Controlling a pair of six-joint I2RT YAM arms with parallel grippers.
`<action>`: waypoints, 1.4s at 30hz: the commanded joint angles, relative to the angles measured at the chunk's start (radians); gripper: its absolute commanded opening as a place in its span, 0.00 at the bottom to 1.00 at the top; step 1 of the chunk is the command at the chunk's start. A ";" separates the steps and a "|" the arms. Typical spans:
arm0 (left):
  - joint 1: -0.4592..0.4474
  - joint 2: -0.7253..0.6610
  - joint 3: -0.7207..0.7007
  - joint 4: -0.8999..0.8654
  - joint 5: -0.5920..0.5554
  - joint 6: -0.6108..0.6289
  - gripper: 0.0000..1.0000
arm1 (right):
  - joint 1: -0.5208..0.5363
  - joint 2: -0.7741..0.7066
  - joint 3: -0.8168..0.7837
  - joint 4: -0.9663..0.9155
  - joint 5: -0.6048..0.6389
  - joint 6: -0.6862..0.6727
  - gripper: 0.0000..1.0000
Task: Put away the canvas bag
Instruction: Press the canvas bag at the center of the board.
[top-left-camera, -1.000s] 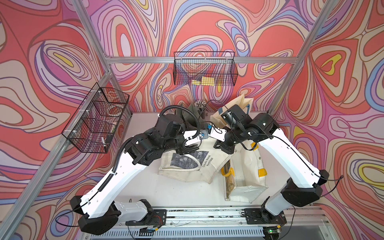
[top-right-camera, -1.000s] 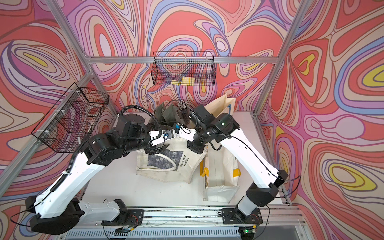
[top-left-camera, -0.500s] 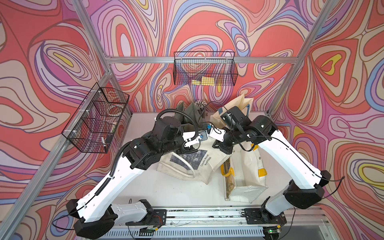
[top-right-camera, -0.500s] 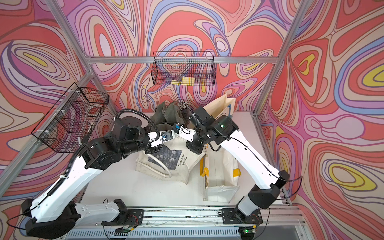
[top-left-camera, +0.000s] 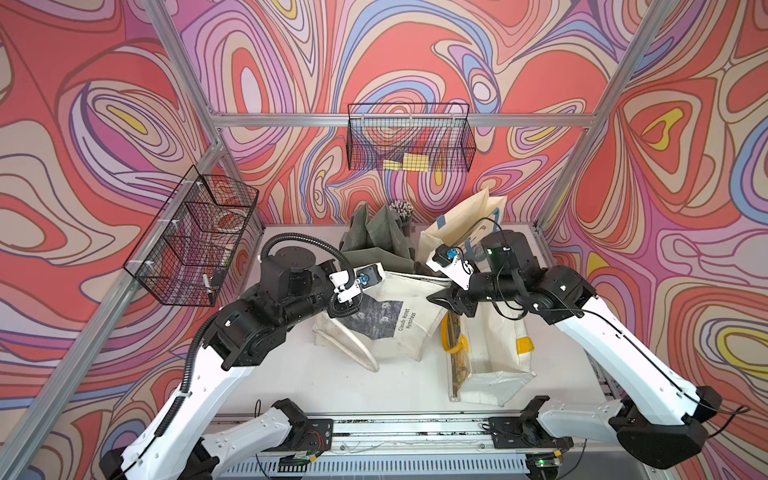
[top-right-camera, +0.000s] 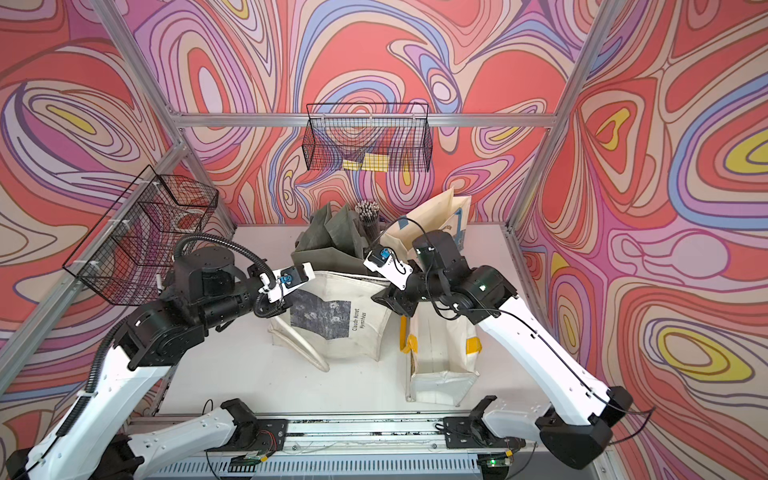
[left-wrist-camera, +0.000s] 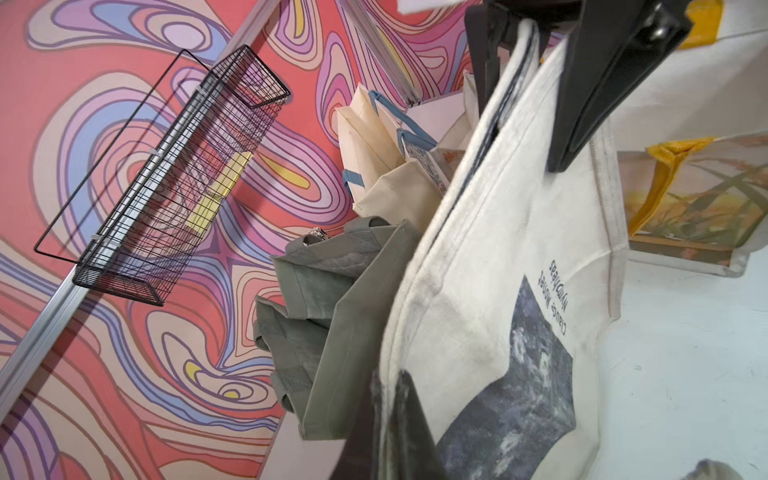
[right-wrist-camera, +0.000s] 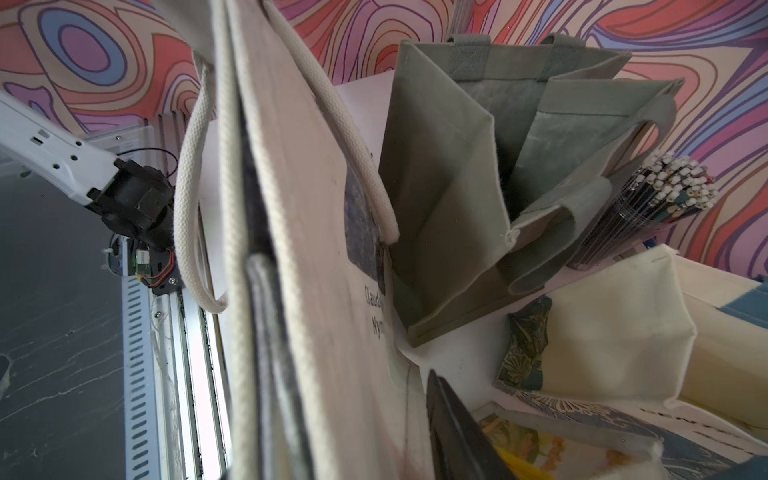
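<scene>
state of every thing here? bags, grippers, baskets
canvas bag: held up by its top edge
left gripper: shut on canvas bag
right gripper: open, jaws astride the bag's edge
green bag: upright, mouth open
white bag: upright, mouth open
cream bag: upright at the back
back basket: holds yellow sheets
</scene>
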 joint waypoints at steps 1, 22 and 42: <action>0.017 -0.030 0.014 0.114 0.055 -0.023 0.00 | -0.006 -0.017 -0.040 0.118 -0.085 0.048 0.50; 0.010 0.164 0.327 -0.199 0.244 -0.095 0.60 | -0.006 0.057 0.141 0.028 -0.076 0.001 0.00; -0.110 0.333 0.350 -0.177 0.115 -0.095 0.71 | -0.006 0.129 0.222 -0.047 -0.103 -0.031 0.00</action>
